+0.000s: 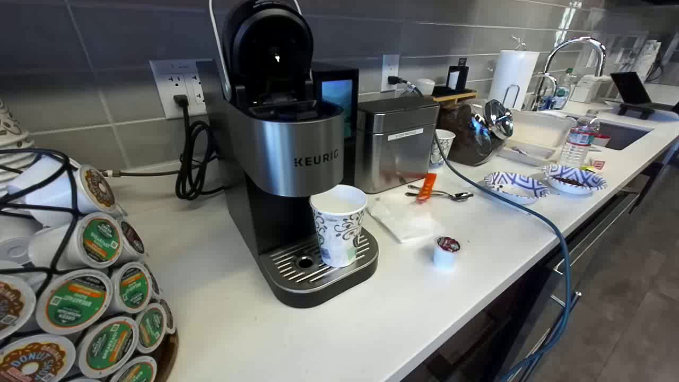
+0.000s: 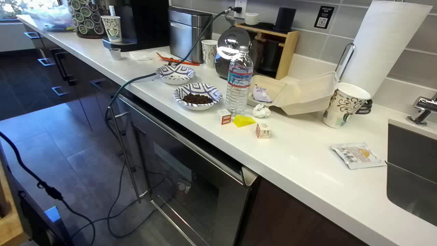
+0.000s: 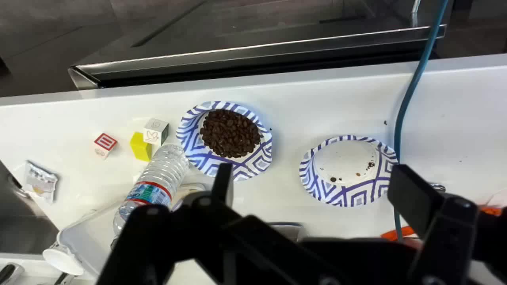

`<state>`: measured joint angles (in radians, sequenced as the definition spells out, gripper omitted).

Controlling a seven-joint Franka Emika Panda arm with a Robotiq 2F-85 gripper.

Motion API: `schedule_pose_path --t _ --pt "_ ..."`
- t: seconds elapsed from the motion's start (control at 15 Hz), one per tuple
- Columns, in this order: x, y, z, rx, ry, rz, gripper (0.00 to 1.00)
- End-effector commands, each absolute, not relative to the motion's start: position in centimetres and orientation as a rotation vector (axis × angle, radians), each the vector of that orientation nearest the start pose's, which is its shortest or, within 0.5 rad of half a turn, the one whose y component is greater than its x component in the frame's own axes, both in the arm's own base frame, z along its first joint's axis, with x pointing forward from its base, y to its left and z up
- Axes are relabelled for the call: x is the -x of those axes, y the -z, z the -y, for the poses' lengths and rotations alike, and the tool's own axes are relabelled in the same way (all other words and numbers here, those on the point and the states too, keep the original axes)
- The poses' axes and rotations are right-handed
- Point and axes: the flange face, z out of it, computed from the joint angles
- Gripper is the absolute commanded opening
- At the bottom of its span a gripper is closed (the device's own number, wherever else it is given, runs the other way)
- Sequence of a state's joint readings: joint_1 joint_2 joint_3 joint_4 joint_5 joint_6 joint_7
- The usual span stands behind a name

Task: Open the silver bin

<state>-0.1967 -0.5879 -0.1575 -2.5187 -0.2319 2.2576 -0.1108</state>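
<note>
The silver bin is a boxy brushed-steel container with a white label strip. It stands on the counter against the wall, right beside the Keurig machine in an exterior view. It also shows in an exterior view, beside a paper cup. Its lid is down in both exterior views. The bin cannot be made out in the wrist view. My gripper shows only in the wrist view. Its fingers are wide apart with nothing held between them. It is above the counter, over the two patterned bowls.
The Keurig machine, its top raised, holds a paper cup. A blue cable crosses the counter near the bin. Patterned bowls, a water bottle, a glass jar and an orange clip are nearby.
</note>
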Motion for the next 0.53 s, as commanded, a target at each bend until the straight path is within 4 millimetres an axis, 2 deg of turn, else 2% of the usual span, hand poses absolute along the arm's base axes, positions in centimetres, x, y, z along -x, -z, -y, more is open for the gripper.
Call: schedule_pose_path --t 0.0,0.33,0.4,0.47 --pt "-37.3 -50.8 15.0 3.283 0.481 -0.186 1.0" --pt "-37.3 -50.8 15.0 3.283 0.481 -0.186 1.0" --pt "-37.9 -51.2 14.4 3.283 0.561 -0.154 1.0" --pt "-39.2 -52.1 12.9 3.306 0.682 -0.022 1.0"
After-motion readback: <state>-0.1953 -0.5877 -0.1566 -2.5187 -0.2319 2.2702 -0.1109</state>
